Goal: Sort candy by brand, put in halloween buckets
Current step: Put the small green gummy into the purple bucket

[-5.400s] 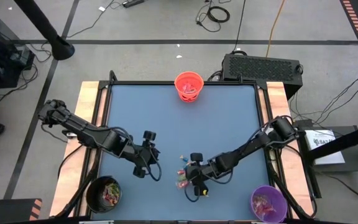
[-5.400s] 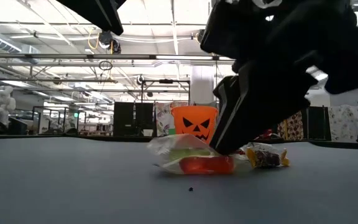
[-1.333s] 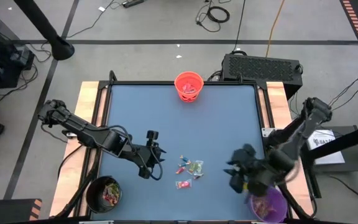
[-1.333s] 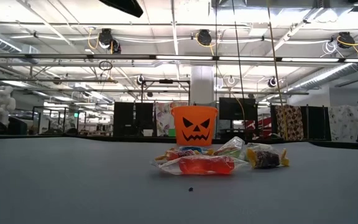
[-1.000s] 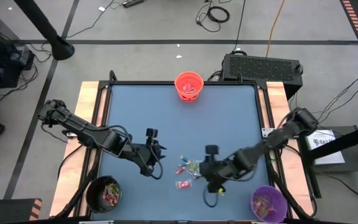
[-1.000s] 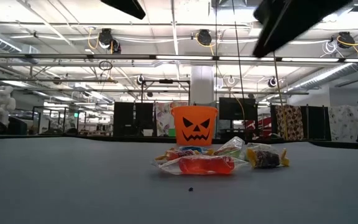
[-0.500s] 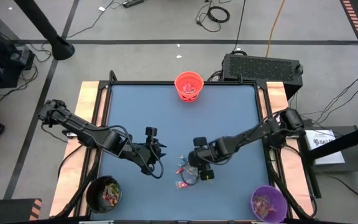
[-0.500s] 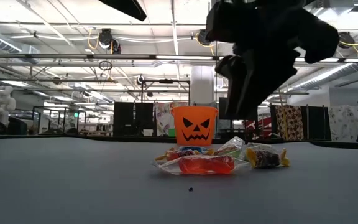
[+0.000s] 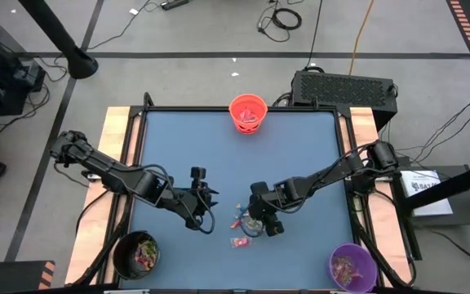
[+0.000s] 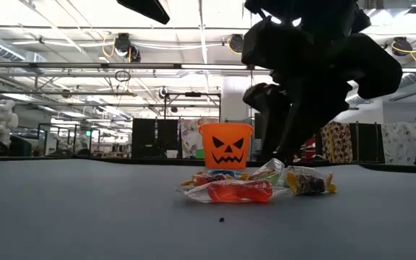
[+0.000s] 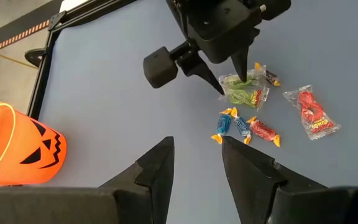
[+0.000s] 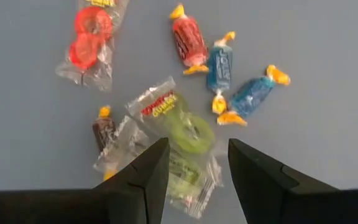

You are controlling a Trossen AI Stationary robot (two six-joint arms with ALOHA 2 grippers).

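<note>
A small heap of candy lies mid-table, toward the near side: two green gummy packets (image 12: 180, 132), a red gummy packet (image 12: 89, 40), two blue sweets (image 12: 219, 68), a red sweet (image 12: 188, 40) and a dark one (image 12: 104, 132). My right gripper (image 12: 197, 143) is open, slanting down over the heap, one finger on either side of the green packets (image 11: 244, 94). My left gripper (image 11: 197, 142) hangs open to the heap's left, above the table. The orange bucket (image 9: 248, 113) stands at the far edge, the black bucket (image 9: 135, 253) near left, the purple bucket (image 9: 352, 267) near right. My right gripper's open fingers (image 11: 243, 73) come down from above at the green packets' edges. Whether they touch them I cannot tell. The packets lie flat on the table.
All three buckets hold sweets. The blue table top (image 9: 300, 155) is bare between the heap and the orange bucket. A raised wooden rim (image 9: 121, 147) borders the table on the left and right.
My right gripper has swung from near the purple bucket toward the table's left, rolled its wrist and come down over the candy heap. Its fingers stay apart. The candy has not moved.
</note>
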